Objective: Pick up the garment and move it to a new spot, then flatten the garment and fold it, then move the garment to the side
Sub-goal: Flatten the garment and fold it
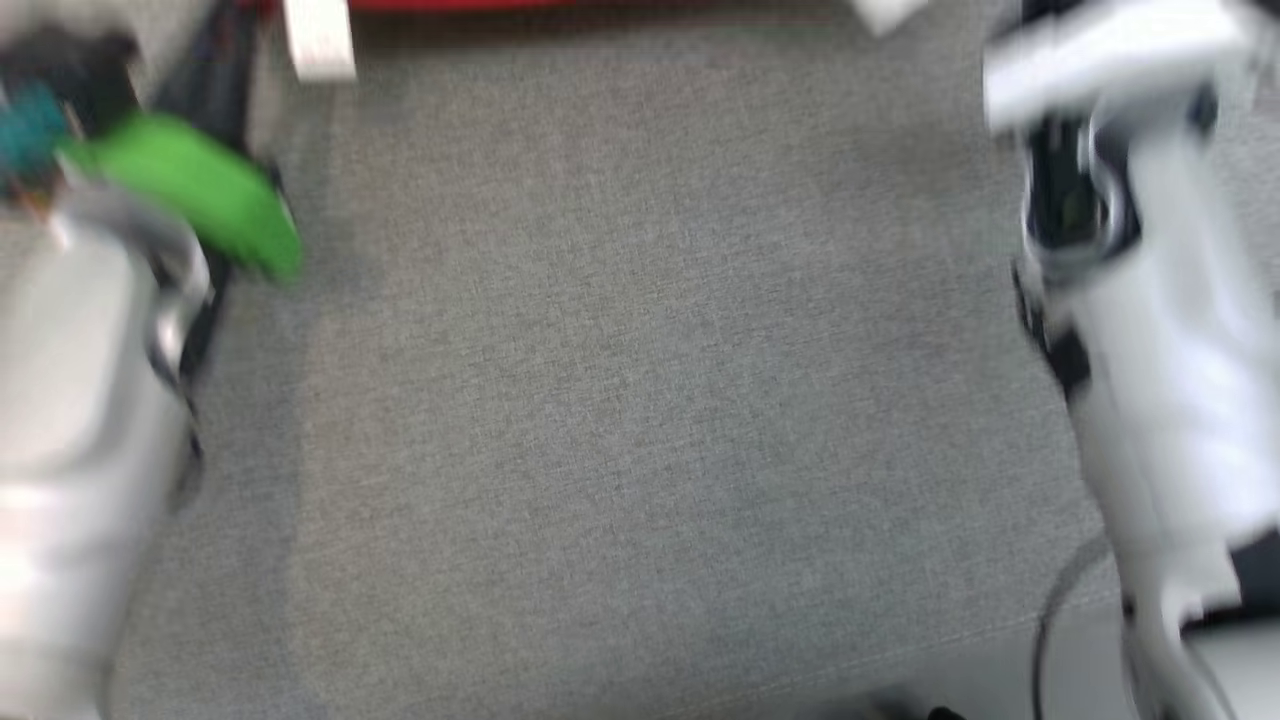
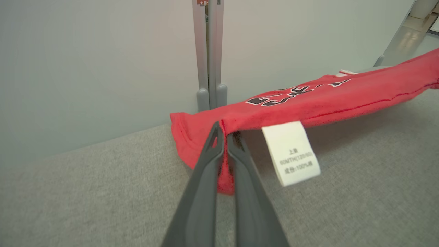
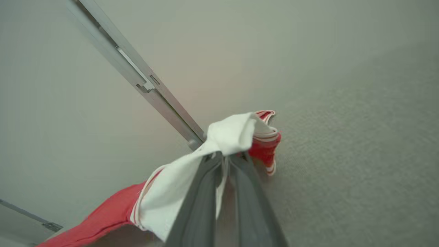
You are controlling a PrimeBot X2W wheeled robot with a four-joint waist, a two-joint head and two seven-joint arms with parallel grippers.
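The garment (image 2: 308, 99) is a small red shirt with black lettering and white sleeve parts. It is stretched just above the grey cushion between my two grippers. In the left wrist view my left gripper (image 2: 224, 135) is shut on its red hem, beside a hanging white care label (image 2: 291, 152). In the right wrist view my right gripper (image 3: 226, 156) is shut on the bunched white part of the garment (image 3: 229, 133), and red cloth trails off to the lower left. The blurred head view has a red strip of the garment (image 1: 520, 4) along its top edge.
A grey fabric surface (image 1: 640, 400) spreads under both arms. A pale wall panel with an upright metal post (image 2: 209, 51) stands right behind it. A green object (image 1: 200, 190) sits by my left forearm (image 1: 80, 400). My right forearm (image 1: 1160, 350) rises at the right.
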